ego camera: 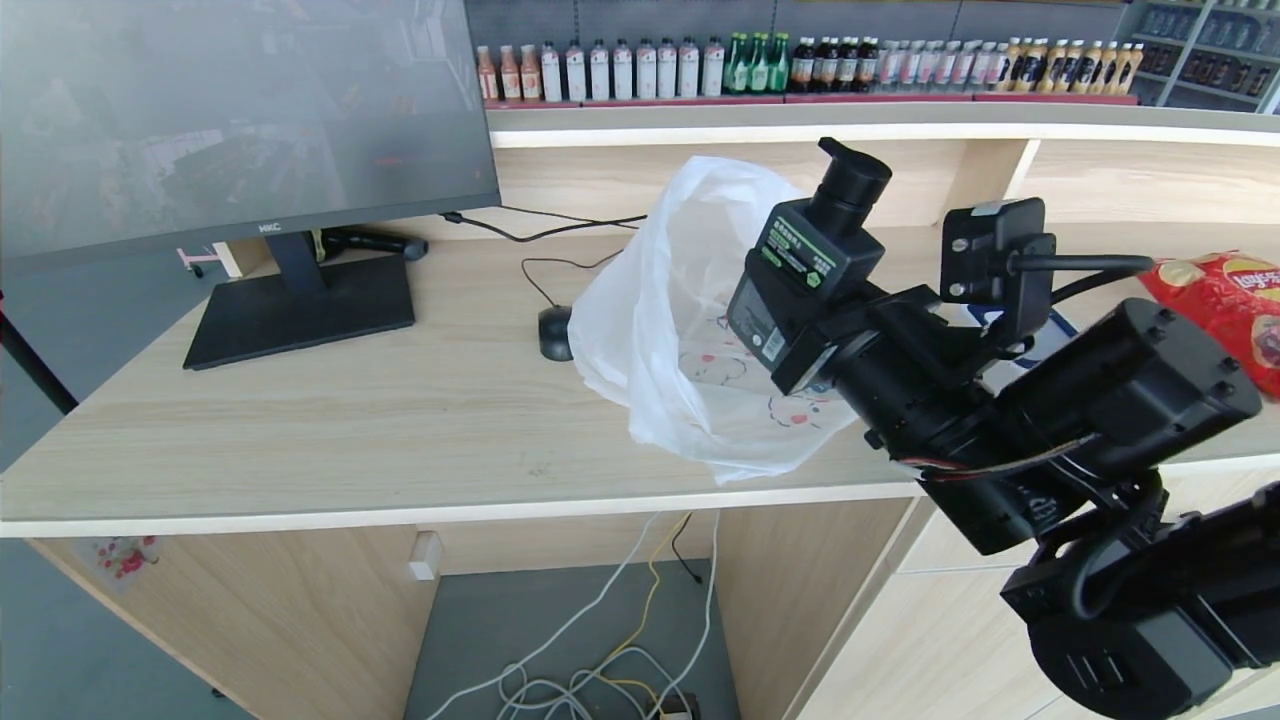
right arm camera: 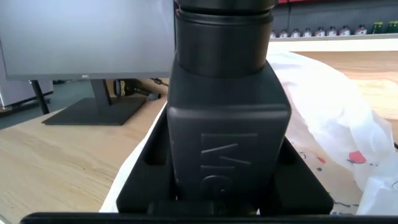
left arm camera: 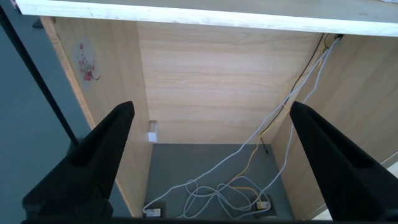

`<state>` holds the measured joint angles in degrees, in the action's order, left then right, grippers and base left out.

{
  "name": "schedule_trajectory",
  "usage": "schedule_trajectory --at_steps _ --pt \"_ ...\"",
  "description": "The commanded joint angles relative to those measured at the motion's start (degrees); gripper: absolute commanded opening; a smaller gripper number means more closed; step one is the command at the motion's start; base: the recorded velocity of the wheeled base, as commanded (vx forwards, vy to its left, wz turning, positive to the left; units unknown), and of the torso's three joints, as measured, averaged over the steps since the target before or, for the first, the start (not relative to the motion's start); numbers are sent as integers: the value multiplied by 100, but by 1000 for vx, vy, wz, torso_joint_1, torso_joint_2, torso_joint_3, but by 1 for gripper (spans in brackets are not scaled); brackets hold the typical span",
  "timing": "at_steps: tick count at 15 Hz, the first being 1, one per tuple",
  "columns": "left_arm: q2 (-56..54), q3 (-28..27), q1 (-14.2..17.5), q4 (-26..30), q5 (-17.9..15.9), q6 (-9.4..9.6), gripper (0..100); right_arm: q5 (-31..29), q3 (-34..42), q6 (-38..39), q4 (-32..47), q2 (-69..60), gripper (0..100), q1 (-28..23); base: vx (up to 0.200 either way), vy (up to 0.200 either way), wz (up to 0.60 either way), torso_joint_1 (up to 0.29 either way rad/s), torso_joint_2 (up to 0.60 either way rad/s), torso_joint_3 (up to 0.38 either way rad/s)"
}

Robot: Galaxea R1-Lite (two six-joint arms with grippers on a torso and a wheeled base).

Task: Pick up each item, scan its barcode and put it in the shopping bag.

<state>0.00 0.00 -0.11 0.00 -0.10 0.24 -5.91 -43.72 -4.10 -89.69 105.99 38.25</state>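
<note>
The black bottle [ego camera: 812,262] hangs above the counter [ego camera: 400,430], over the right part of the white shopping bag [ego camera: 680,330]; its long axis is tilted, round cap up and away toward the back shelf, base clamped in the right gripper [ego camera: 805,365]; the body is square, and the head view shows a green-and-white label with a barcode; the right wrist view shows a plain embossed face instead; the left gripper [left arm camera: 211,112] sits in front of the counter's edge, fingers wide apart, empty
</note>
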Motion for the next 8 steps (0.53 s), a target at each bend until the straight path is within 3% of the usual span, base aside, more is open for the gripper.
schedule_trajectory --at_steps 1,3,8 --pt "0 0 2 0 1 2 100 -15 -665 -3 584 177 0 -169 0 0 0 0 0 0" --pt "0 0 2 0 1 2 100 20 -1333 5 1691 63 0 -204 0 0 0 0 0 0" --pt "0 0 2 0 1 2 100 29 -2572 14 2737 695 0 -371 0 0 0 0 0 0"
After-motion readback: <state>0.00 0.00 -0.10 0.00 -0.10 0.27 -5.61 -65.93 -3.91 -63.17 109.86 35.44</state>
